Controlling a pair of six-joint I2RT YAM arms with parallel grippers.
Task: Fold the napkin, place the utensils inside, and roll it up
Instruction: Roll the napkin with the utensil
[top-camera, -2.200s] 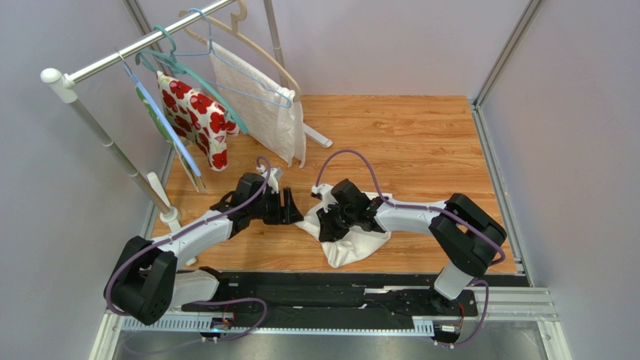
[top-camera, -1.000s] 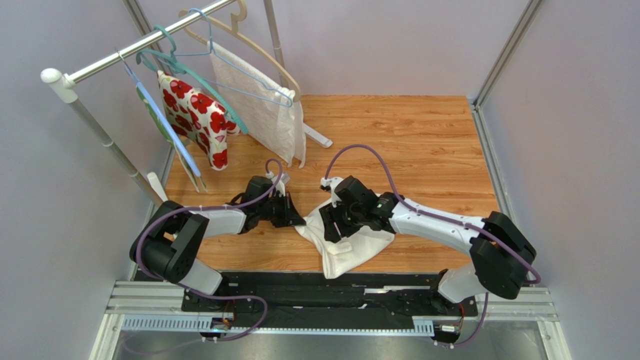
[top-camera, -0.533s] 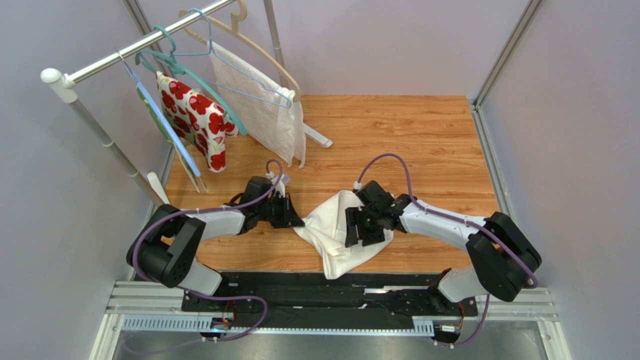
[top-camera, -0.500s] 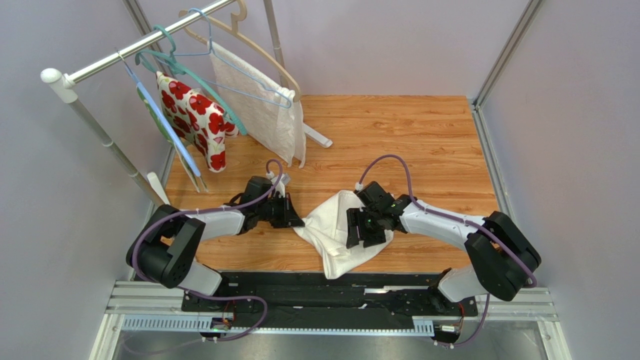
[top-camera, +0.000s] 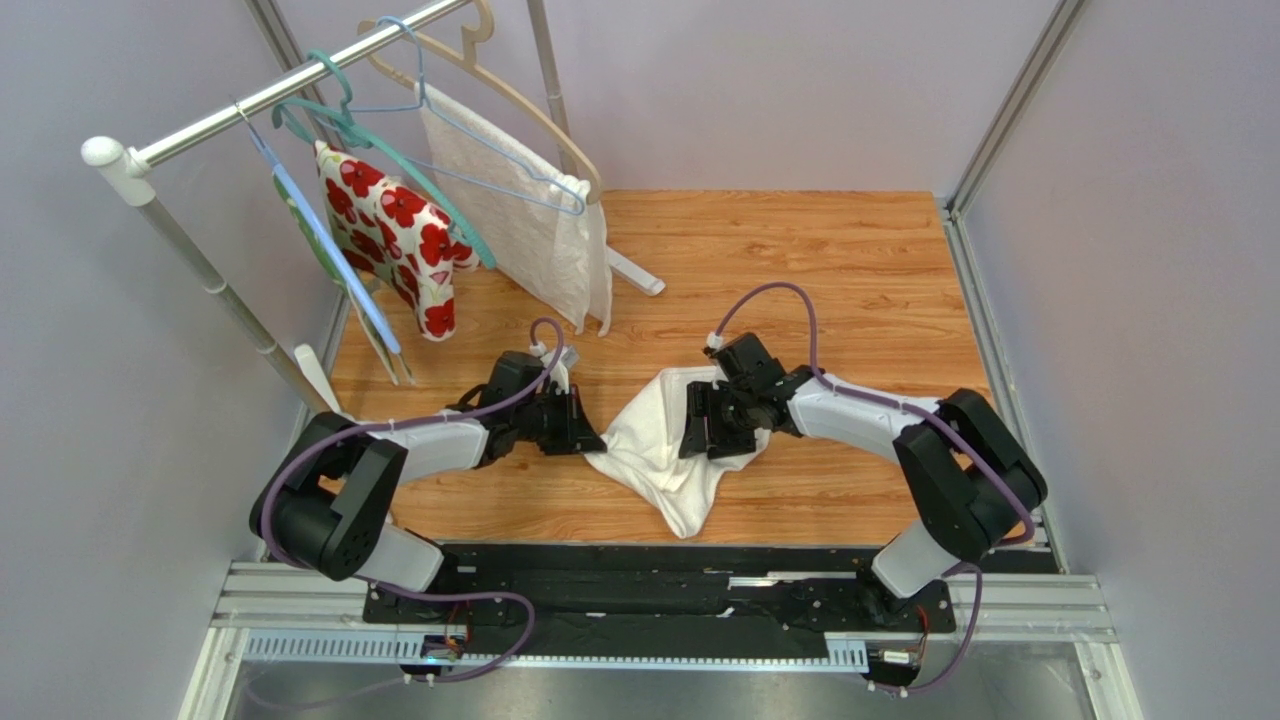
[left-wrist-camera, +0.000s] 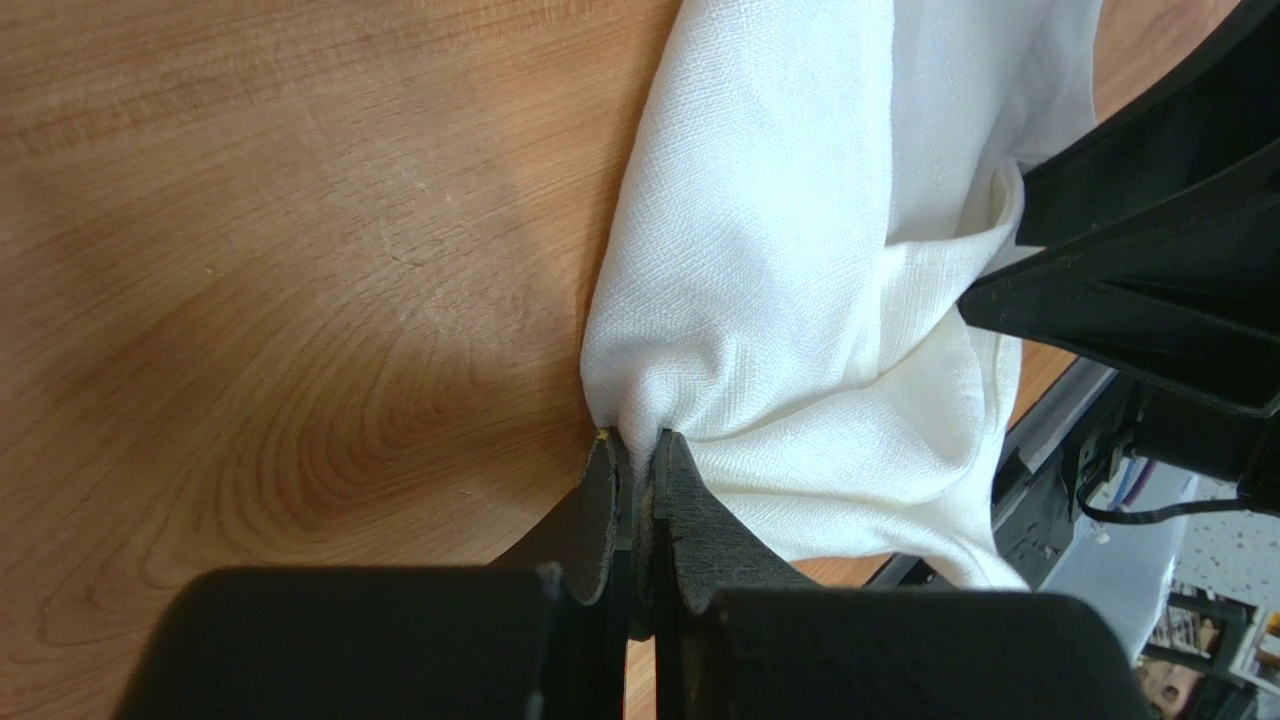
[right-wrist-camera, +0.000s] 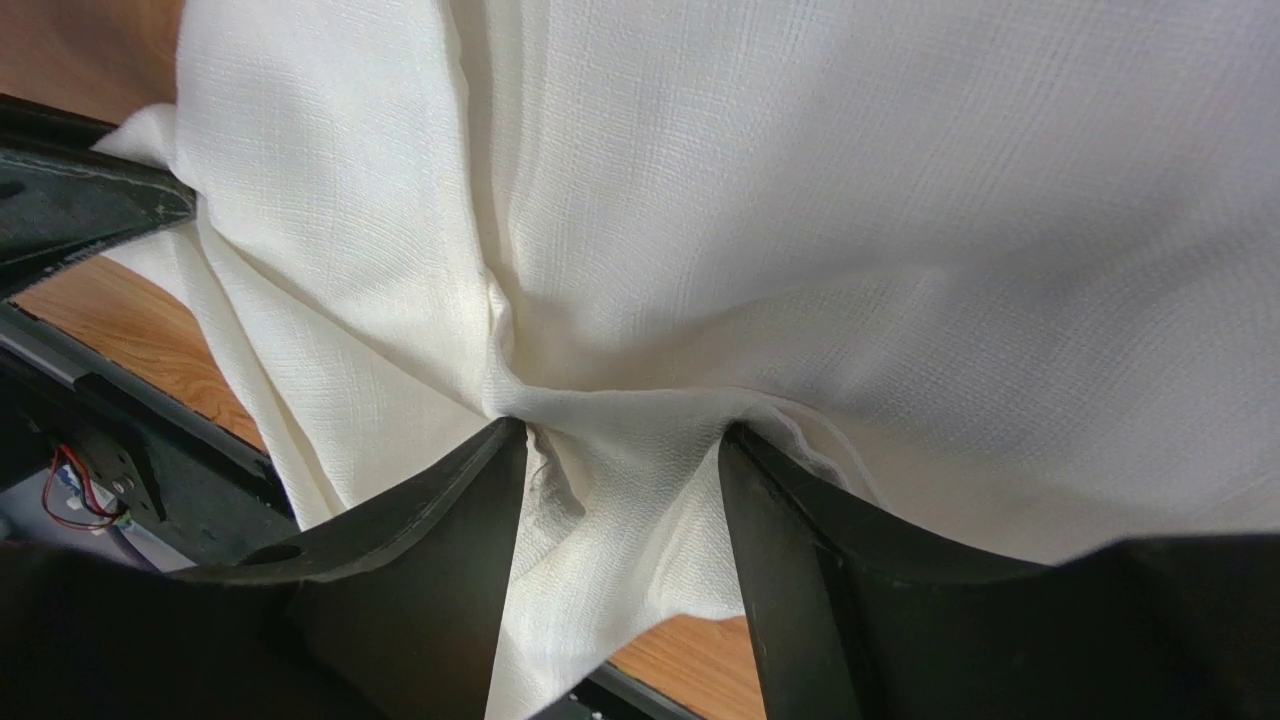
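The napkin (top-camera: 649, 438) lies crumpled on the wooden table top (top-camera: 842, 270), in the middle of the near half, between the two arms. Half a second ago it spread flatter, with a broad flap reaching right and a long point toward the near edge. Now its right side is drawn in and gathered, so the cloth looks narrower and more heaped, and the near point sits shorter.

The left gripper (top-camera: 597, 437) has not moved. In the left wrist view its jaws are pressed together on the napkin's (left-wrist-camera: 796, 225) left corner, which puckers just above the fingertips (left-wrist-camera: 609, 488), low against the wood.

The right gripper (top-camera: 714, 425) has shifted a little toward the far side and still sits over the napkin's right part. In the right wrist view its fingers (right-wrist-camera: 451, 525) stand wide apart, straddling a gathered ridge of the napkin (right-wrist-camera: 902, 195), with creases running in toward the gap. The jaws are not closed on the fabric, and I cannot tell whether the tips press it down. The right arm's elbow has swung in closer to the table as well.

At the far left, as before, a clothes rail (top-camera: 226, 120) carries hangers with a red-flowered cloth (top-camera: 398, 233) and a textured white cloth (top-camera: 519, 210), well apart from the napkin.
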